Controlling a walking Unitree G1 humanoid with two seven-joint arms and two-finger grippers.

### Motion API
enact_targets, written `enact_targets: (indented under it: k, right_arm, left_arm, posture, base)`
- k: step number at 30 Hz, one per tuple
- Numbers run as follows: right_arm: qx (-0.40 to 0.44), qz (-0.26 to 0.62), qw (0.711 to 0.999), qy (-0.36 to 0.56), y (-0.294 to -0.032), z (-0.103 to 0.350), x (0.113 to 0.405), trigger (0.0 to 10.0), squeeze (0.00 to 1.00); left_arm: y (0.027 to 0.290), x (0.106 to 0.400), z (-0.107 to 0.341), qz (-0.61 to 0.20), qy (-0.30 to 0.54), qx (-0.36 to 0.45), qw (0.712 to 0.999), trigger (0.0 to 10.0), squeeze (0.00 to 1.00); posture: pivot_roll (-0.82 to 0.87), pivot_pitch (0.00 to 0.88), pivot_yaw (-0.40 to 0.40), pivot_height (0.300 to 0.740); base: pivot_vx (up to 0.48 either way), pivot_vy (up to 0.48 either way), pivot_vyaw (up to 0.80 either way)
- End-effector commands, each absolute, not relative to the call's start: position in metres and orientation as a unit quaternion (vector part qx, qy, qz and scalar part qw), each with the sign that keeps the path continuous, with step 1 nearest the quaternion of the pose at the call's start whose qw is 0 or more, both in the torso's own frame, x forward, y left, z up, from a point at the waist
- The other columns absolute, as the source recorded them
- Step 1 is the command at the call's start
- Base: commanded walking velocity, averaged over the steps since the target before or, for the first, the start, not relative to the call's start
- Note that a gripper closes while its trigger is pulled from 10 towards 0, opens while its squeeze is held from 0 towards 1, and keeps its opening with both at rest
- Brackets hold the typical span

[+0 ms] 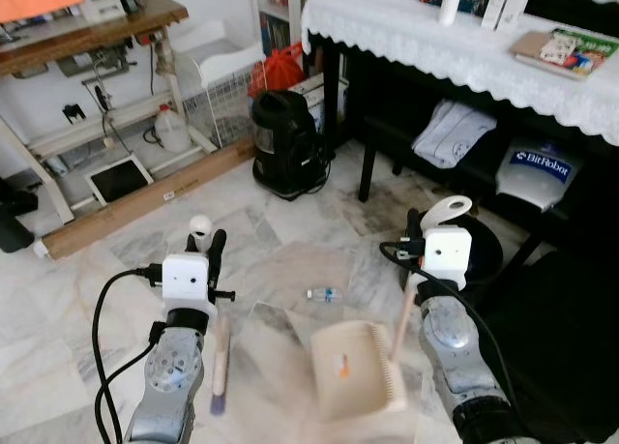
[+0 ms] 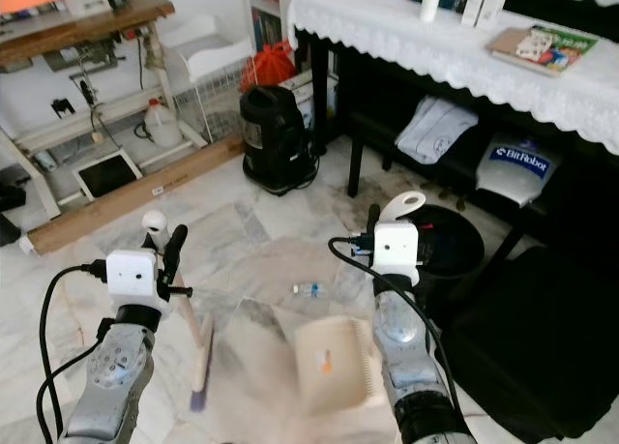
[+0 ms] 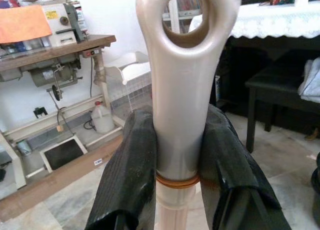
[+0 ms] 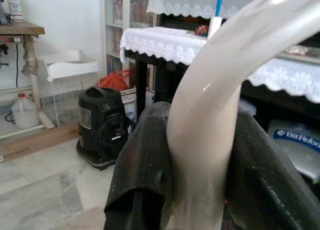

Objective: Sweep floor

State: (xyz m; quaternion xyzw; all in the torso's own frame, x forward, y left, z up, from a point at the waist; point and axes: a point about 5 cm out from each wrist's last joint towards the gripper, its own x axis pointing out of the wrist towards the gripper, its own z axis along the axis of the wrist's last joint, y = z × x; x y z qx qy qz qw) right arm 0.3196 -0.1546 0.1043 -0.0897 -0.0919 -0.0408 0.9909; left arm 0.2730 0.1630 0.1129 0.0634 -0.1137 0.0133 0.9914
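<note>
The lower end of my brush [image 1: 221, 362] is blurred in the head views, so I can only say its bristles look purplish and sit low by the marble floor [image 1: 290, 231]; whether they touch it I cannot tell. The dustpan [image 1: 355, 369] is likewise smeared, a cream pan with a toothed edge, held low between my two arms. Both arms are cut off by the lower edge of the head views.

My left gripper [image 3: 176, 155] has its two black fingers [image 3: 131, 175] pressed flat against either side of the brush's pale handle, just below the hanging loop, with an orange band at the grip. My right gripper [image 4: 200, 165] is clamped the same way on the curved cream handle of the dustpan, one finger on each side, no gap to the plastic.

A small clear bottle [image 1: 322, 294] lies on the floor ahead of the dustpan, between my arms. Beyond it stands a black vacuum cleaner [image 1: 283, 144], beside a table with a lace cloth [image 1: 455, 43].
</note>
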Motion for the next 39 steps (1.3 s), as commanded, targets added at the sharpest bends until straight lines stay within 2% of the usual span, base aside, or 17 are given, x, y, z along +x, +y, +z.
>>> enact_targets:
  k: [1,13,27,39]
  right_arm:
    - [-0.085,-0.039,0.990,-0.106,-0.1517,0.1107,0.3215,10.0,0.00]
    - [-0.090,-0.034,0.990,-0.107,-0.1507,0.1109,0.3216,10.0,0.00]
    - [-0.091,-0.028,0.990,-0.104,-0.1498,0.1101,0.3219,10.0,0.00]
    - [-0.095,-0.026,0.990,-0.105,-0.1500,0.1108,0.3219,10.0,0.00]
  left_arm:
    - [0.1657,0.2731,0.1184,0.018,-0.126,0.075,0.989,10.0,0.00]
    - [0.1651,0.2735,0.1187,0.018,-0.127,0.075,0.989,10.0,0.00]
    - [0.1660,0.2729,0.1187,0.023,-0.127,0.079,0.988,10.0,0.00]
    - [0.1664,0.2728,0.1186,0.028,-0.128,0.075,0.989,10.0,0.00]
  posture:
    - [0.11,0.091,0.025,0.740]
    - [0.11,0.084,0.025,0.740]
    - [0.11,0.092,0.020,0.740]
    - [0.11,0.095,0.017,0.740]
  base:
    - [0.000,0.000,0.00]
    - [0.120,0.000,0.00]
    - [0.000,0.000,0.00]
    - [0.000,-0.178,0.00]
